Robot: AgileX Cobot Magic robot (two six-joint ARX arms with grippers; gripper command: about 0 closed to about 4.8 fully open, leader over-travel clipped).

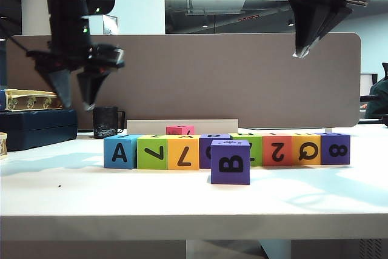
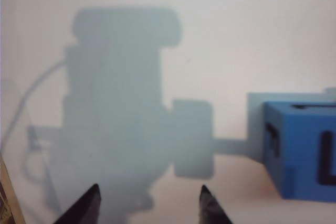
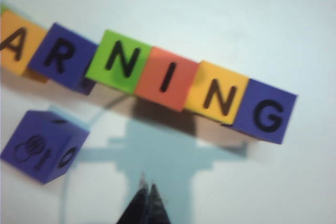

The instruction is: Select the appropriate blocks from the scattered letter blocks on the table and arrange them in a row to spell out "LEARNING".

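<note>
Row (image 1: pixel 227 150) of 8 blocks looks finished on the table (image 1: pixel 121 198), so retreat seems the step in hand: left gripper (image 1: pixel 76 92) hangs spread and empty to the left of its blue end block (image 2: pixel 302 150), right gripper (image 1: pixel 301 51) pressed together high over the far end, purple spare (image 1: pixel 230 162) lying nearer the camera.

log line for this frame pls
left gripper: open, raised, empty | right gripper: shut, raised, empty | letter blocks: row on table | purple B block: in front

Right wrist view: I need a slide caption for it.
Right gripper, shut, hovers above the block row reading ARNING; a loose purple block sits apart.
</note>
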